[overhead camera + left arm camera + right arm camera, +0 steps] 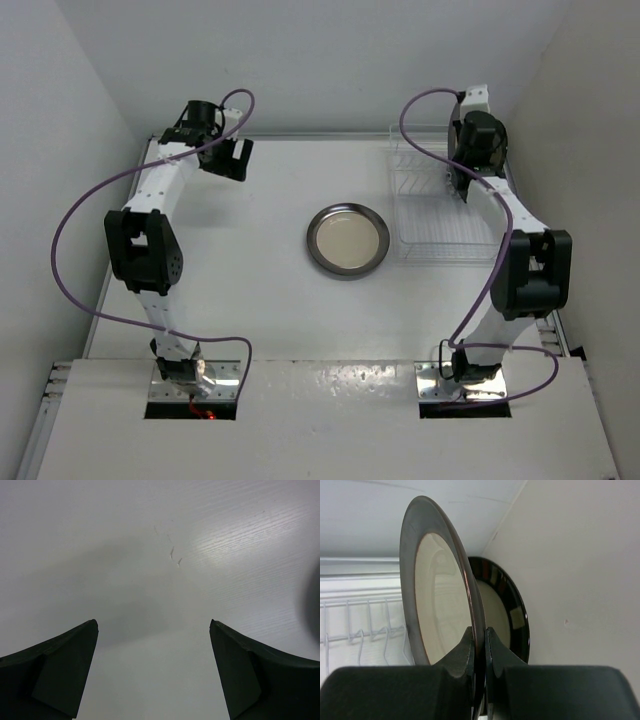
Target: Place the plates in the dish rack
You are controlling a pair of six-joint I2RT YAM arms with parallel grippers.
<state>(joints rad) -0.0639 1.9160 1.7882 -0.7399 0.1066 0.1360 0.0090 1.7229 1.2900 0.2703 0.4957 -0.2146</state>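
The right gripper [479, 635] pinches a grey-rimmed plate [440, 595], standing up, at the dish rack [350, 625]. The left gripper [152, 625] is wide open and empty.

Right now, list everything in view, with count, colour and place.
Flat plate: one, grey rim, cream centre, lying at centre.
Held plate: one, grey rim, cream centre, on edge, gripped.
Dark plate: one, dark rim, cream centre, upright behind held plate.
Table: one, white.
Rack: one, clear, on table, right side.
Cables: two, purple, along the arms.
Left hand: one, black, open over bare table.
Right hand: one, black, shut on held plate, over rack.
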